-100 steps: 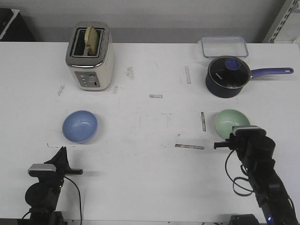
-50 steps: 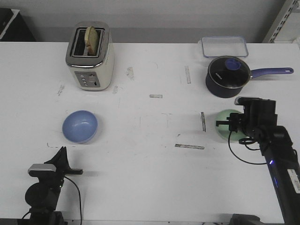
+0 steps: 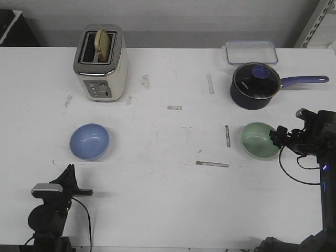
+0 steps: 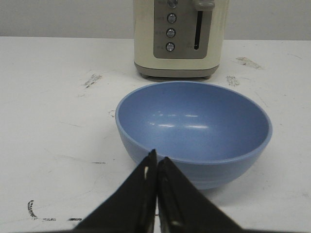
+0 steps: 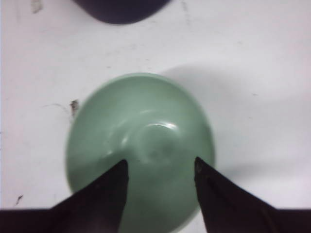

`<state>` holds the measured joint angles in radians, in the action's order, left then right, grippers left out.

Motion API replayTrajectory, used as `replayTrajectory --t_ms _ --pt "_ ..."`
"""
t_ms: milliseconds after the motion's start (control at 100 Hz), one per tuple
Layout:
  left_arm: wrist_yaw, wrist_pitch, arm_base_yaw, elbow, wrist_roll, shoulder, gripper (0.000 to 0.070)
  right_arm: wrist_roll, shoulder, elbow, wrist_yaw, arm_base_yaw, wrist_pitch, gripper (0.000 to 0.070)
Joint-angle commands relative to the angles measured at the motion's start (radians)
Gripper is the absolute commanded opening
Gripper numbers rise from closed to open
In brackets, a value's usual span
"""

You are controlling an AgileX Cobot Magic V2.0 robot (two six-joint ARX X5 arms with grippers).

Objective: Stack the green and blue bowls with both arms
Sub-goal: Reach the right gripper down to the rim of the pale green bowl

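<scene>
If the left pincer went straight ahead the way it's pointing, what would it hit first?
Most likely the blue bowl: the shut left pincer aims at its near wall, with the toaster beyond it.

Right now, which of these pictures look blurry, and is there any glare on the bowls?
Right wrist view: the green bowl is soft and smeared, with a faint highlight inside. Left wrist view: the blue bowl is sharp, with small glare streaks on its inner wall. Front view: even lighting, both bowls clear.

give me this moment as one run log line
right gripper: open over green bowl | left gripper: shut, in front of blue bowl | bowls: unstacked
</scene>
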<state>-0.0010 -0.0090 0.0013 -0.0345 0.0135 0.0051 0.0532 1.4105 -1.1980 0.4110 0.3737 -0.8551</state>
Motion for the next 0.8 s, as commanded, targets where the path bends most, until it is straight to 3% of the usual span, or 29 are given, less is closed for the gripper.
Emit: replayTrajectory --t_ms 0,70,260,420,610,790 --pt "0.000 0.010 -0.002 0.010 -0.001 -0.001 0.0002 -0.010 0.021 -0.016 -0.001 0.014 0.002 0.0452" --pt "0.000 0.010 -0.002 0.010 -0.001 -0.001 0.0002 -0.010 0.032 -0.015 -0.011 0.023 0.002 0.0523" --pt "0.000 0.010 -0.002 0.010 -0.001 -0.001 0.0002 -0.021 0.092 -0.012 -0.072 0.025 0.004 0.0522" --pt "0.000 0.010 -0.002 0.010 -0.001 -0.001 0.0002 -0.024 0.172 -0.011 -0.072 0.009 0.026 0.0498" --pt "0.000 0.010 -0.002 0.010 -0.001 -0.001 0.0002 -0.024 0.229 -0.011 -0.072 -0.002 0.056 0.0297" --pt "0.000 0.010 -0.002 0.010 -0.001 -0.001 0.0002 -0.023 0.234 -0.011 -0.072 -0.008 0.072 0.0003"
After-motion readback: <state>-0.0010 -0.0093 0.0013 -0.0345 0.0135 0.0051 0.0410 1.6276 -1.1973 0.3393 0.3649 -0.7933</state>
